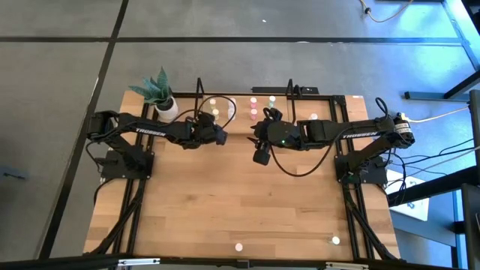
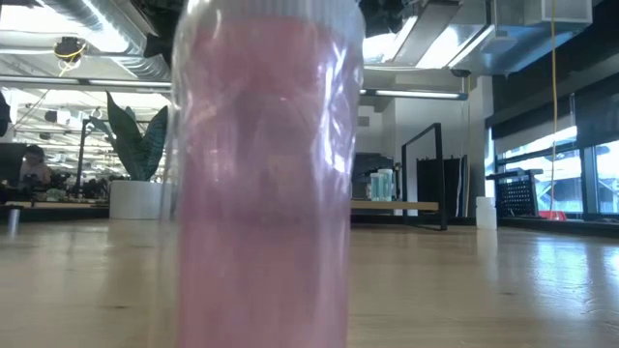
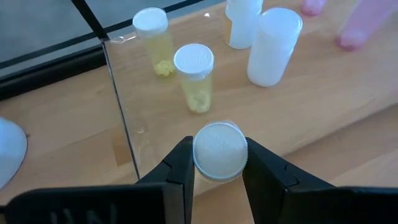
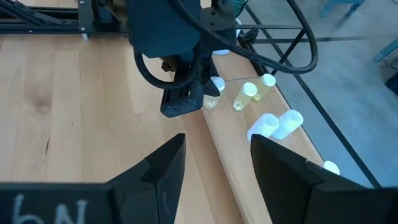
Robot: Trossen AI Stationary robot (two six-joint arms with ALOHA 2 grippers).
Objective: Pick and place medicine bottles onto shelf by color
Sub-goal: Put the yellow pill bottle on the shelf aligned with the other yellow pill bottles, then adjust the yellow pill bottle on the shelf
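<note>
My left gripper (image 1: 218, 136) is shut on a white-capped medicine bottle (image 3: 219, 151), just over the shelf's near edge beside the black end frame (image 3: 118, 112). The right wrist view shows this bottle (image 4: 214, 85) with a yellowish body. On the shelf board (image 3: 298, 106) stand two yellow bottles (image 3: 155, 40) (image 3: 196, 74), white ones (image 3: 270, 46) and pink ones (image 3: 364, 25). My right gripper (image 4: 214, 165) hangs open above the table, to the right of the left gripper, with nothing between its fingers. A pink bottle (image 2: 261, 174) stands on the table's near edge. My left gripper pinches the bottle between its two fingers (image 3: 180, 165), one on each side just under the white cap (image 3: 219, 134). The fingers slant down toward the table's far edge. The cap faces up toward the wrist. Whether the bottle's base touches the shelf board is hidden.
A white pot with a green plant (image 1: 163, 105) stands at the shelf's left end. A pink bottle (image 1: 238, 246) and a white one (image 1: 335, 241) sit at the table's near edge. Bare tabletop (image 1: 240, 195) lies between them and the arms.
</note>
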